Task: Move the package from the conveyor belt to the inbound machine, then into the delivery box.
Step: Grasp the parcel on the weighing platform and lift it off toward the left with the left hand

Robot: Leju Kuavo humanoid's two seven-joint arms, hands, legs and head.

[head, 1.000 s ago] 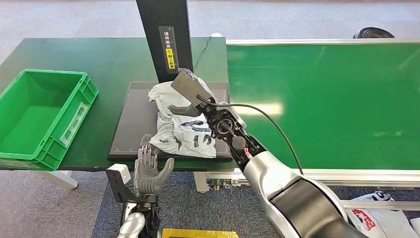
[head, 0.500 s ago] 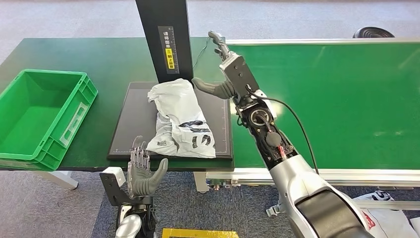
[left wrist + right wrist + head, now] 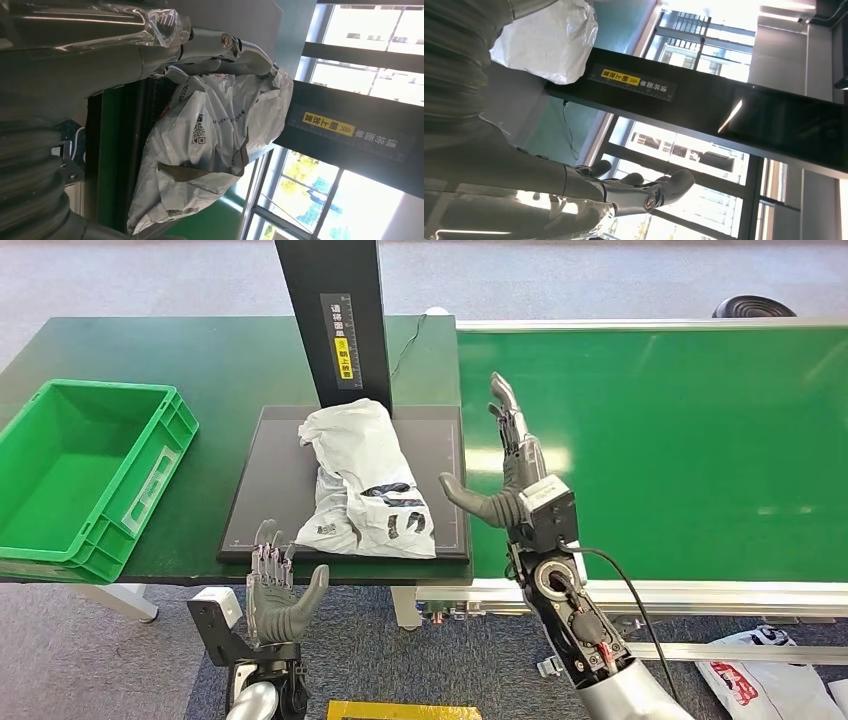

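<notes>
The package [image 3: 362,480], a crumpled white plastic mailer with black print, lies on the black flat plate of the inbound machine [image 3: 268,485]. In the left wrist view the package [image 3: 210,150] fills the middle, and in the right wrist view one white end of the package [image 3: 549,42] shows. My right hand [image 3: 510,480] is raised over the near left edge of the conveyor belt [image 3: 680,440], to the right of the package, fingers spread and holding nothing. My left hand [image 3: 278,590] hangs just before the table's front edge, below the plate, fingers apart and empty.
A green delivery box [image 3: 85,470] stands at the table's left end. The machine's black post [image 3: 335,320] with a yellow label rises behind the plate. Another white bag [image 3: 765,685] lies on the floor at the lower right.
My right hand has let go of the package and drawn back to the right and toward me, off the plate. The package stays on the plate. My left hand drifted slightly left.
</notes>
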